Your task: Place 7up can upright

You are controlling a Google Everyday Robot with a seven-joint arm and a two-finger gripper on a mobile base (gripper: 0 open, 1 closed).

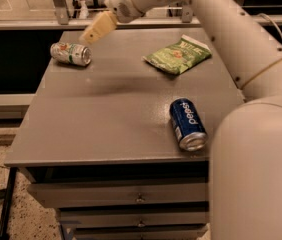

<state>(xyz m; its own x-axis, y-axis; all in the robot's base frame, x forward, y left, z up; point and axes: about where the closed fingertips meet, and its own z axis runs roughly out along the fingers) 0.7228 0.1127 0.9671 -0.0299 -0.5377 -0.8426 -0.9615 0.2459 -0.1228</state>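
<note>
The 7up can (71,53), silver-white with green markings, lies on its side at the far left of the grey table (111,124). My gripper (97,29), with cream-coloured fingers, hangs in the air just above and to the right of the can, apart from it. My white arm reaches in from the right and fills the lower right of the view.
A green snack bag (178,56) lies at the far right of the table. A blue Pepsi can (187,124) lies on its side near the front right edge. Drawers sit below the tabletop. A railing runs behind the table.
</note>
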